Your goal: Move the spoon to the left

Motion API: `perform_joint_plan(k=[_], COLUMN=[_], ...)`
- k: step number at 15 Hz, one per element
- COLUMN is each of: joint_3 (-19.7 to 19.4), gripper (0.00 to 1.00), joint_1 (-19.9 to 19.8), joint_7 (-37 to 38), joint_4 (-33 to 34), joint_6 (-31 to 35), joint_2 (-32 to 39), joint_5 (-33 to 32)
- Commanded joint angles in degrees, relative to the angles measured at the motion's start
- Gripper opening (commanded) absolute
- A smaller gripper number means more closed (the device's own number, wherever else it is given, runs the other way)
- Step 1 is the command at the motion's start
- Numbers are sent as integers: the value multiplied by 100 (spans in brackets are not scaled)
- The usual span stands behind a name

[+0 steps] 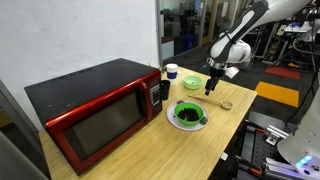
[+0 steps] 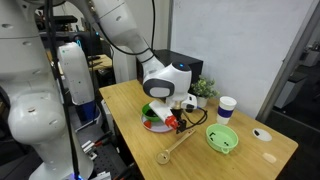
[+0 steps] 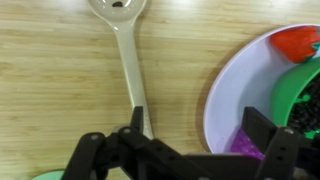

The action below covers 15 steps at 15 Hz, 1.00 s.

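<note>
The pale wooden spoon (image 3: 126, 50) lies flat on the wooden table, its round bowl at the top of the wrist view and its handle running down to my left fingertip. It also shows in both exterior views (image 1: 217, 99) (image 2: 180, 147). My gripper (image 3: 200, 125) is open and empty, low over the table. The spoon handle is at the left finger, and the rim of a white plate (image 3: 222, 90) lies between the fingers. The gripper also shows in both exterior views (image 1: 210, 89) (image 2: 187, 111), hovering over the handle end.
The white plate (image 1: 188, 124) (image 2: 150, 125) holds red, green and purple toy food. A red and black microwave (image 1: 95, 110) stands at one end of the table. A green bowl (image 2: 222, 139) and a white cup (image 2: 227, 107) stand nearby.
</note>
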Motion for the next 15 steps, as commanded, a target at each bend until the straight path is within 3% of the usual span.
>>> perform_joint_plan(k=[1,7,15], joint_3=[425,862,1228], gripper=[100,100,100], joint_1=[-558,-1101,-1416], joint_7=[-21,221,304], joint_4=[415,647,570], joint_6=[364,796,934], joint_2=[813,1391,1413], joint_5=[-376,-1082,-1314])
